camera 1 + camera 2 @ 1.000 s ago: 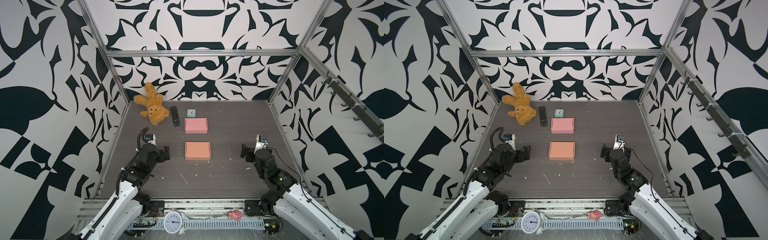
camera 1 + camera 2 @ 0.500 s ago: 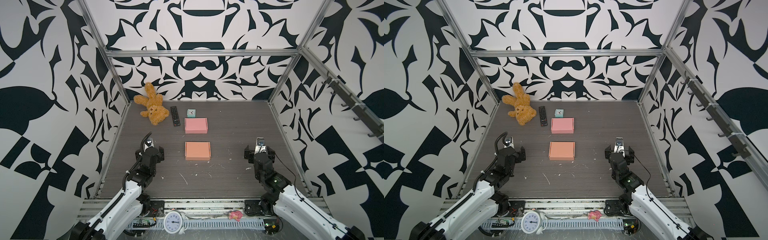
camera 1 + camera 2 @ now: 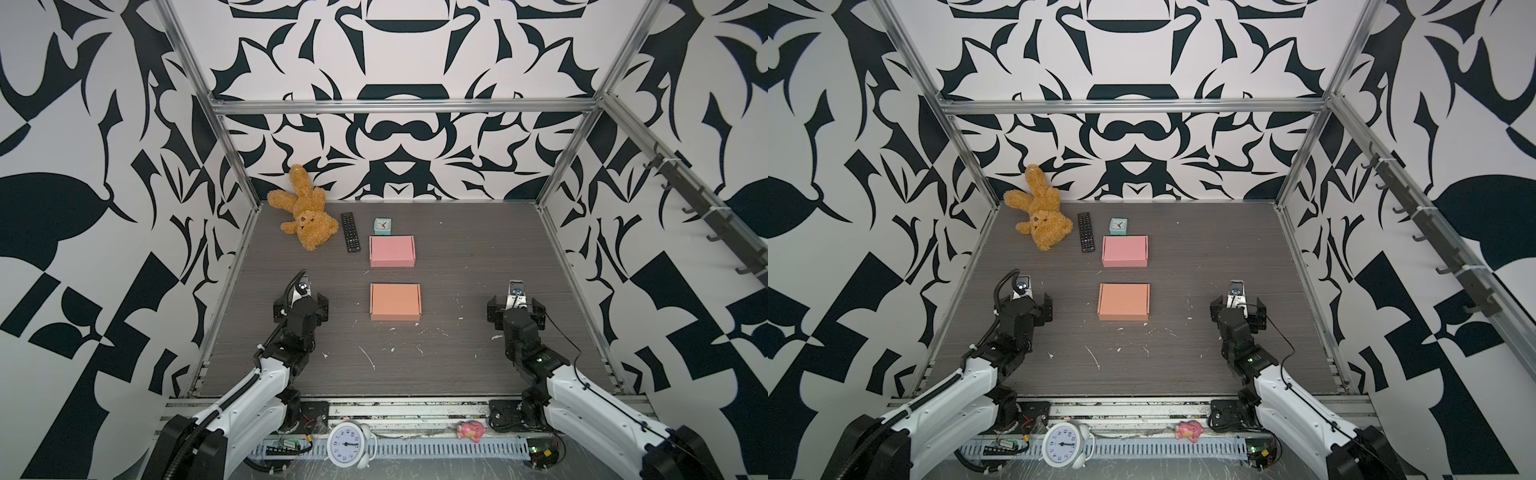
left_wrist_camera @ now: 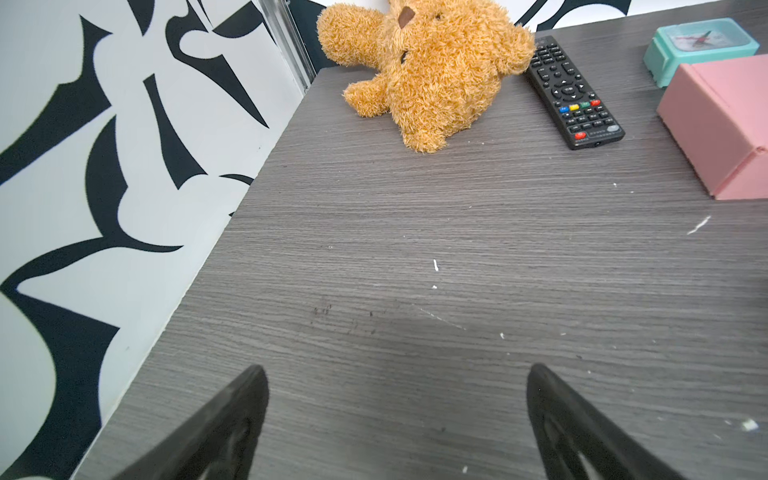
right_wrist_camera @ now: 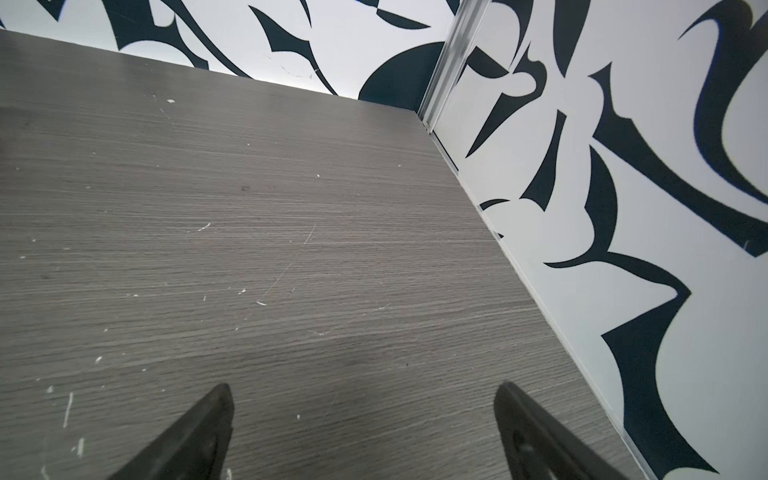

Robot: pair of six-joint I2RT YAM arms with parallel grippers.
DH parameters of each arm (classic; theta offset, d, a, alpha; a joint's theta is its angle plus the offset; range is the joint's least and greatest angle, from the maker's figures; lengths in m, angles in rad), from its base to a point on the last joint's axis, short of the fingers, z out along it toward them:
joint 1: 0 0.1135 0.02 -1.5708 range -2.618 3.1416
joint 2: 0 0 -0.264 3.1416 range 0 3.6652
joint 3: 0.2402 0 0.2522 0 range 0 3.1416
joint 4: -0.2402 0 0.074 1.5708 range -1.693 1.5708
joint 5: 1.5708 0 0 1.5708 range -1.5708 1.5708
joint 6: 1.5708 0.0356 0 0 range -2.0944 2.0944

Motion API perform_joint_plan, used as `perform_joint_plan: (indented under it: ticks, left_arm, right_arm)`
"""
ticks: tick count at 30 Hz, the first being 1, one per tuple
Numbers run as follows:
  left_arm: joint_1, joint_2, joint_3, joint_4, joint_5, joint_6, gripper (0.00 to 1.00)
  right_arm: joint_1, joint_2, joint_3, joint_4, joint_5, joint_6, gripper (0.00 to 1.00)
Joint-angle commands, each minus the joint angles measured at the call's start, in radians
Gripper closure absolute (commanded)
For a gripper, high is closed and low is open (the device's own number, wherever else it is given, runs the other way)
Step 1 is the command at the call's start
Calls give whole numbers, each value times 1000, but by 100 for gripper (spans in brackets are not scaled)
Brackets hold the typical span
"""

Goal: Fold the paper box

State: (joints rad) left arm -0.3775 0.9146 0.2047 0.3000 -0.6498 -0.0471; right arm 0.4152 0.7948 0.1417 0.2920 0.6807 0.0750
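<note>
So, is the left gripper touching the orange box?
Apart. In both top views a stretch of bare table lies between the open left gripper and the orange box.

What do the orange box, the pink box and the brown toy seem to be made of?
Orange box: likely matte paperboard, by its flat faces and crisp edges. Pink box: same look, folded seams visible. Brown toy: plush fabric, fuzzy pile.

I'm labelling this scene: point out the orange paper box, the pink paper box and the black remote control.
orange paper box (image 3: 395,300): in a top view, centre of its lid.
pink paper box (image 3: 392,250): in a top view, centre of its lid.
black remote control (image 4: 572,92): left wrist view, middle of its keypad.
</note>
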Motion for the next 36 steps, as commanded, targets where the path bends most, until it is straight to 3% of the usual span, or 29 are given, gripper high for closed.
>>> perform_joint_plan:
  ticks: [1, 15, 23, 31, 33, 36]
  left_arm:
    - [15, 58, 22, 137, -16, 36, 1]
    - [149, 307, 112, 306, 143, 37, 1]
    - [225, 443, 173, 374, 245, 30, 1]
    - [305, 587, 151, 611, 339, -2, 1]
    - [304, 574, 189, 505, 357, -13, 1]
    - [307, 590, 183, 547, 356, -9, 1]
  right_arm:
    - [-29, 63, 3, 185, -8, -10, 0]
    - [-189, 348, 25, 511, -174, 25, 0]
    - [-208, 467, 56, 619, -175, -13, 0]
    - [-226, 560, 73, 710, -218, -64, 0]
    - [-226, 574, 72, 729, -224, -67, 0]
    - [-227, 594, 72, 750, -235, -75, 0]
